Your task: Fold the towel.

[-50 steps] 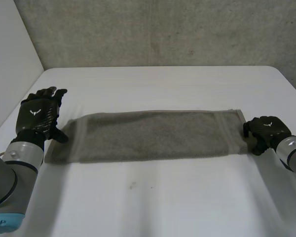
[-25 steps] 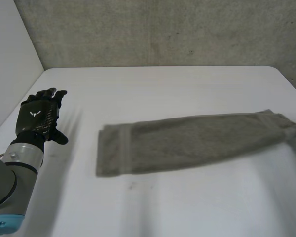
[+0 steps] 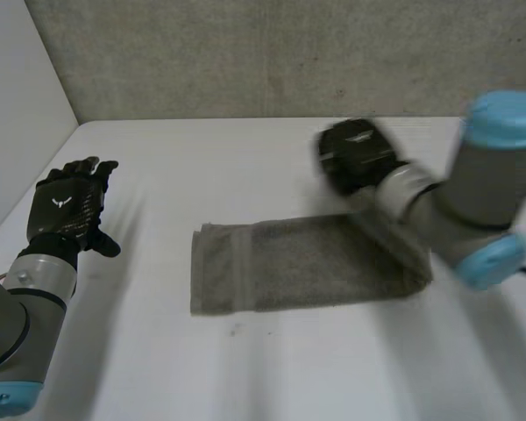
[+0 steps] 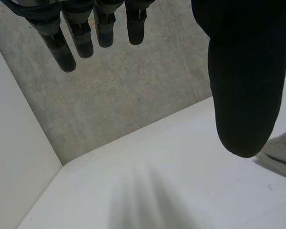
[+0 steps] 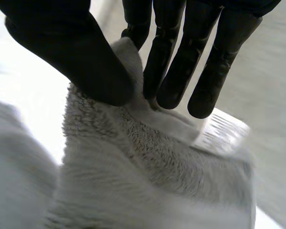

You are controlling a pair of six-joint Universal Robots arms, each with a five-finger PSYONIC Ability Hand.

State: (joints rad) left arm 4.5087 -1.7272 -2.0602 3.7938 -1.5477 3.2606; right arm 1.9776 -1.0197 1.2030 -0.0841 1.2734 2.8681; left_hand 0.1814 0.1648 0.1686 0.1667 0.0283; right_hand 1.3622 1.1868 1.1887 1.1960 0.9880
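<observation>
A grey-green towel lies across the middle of the white table. Its right end is lifted off the table and carried back over the towel. My right hand is above the towel's right part and pinches that end between thumb and fingers; the towel hangs from the pinch. My left hand hovers at the table's left side, apart from the towel, its fingers straight. A corner of the towel lies beyond the thumb of that hand.
A grey concrete wall stands behind the table. A white panel closes off the left side. The table's right rear corner is rounded.
My right hand has closed on the towel's right end, dragged the towel rightward, then lifted that end and swung it left over the towel. The left hand stayed put.
</observation>
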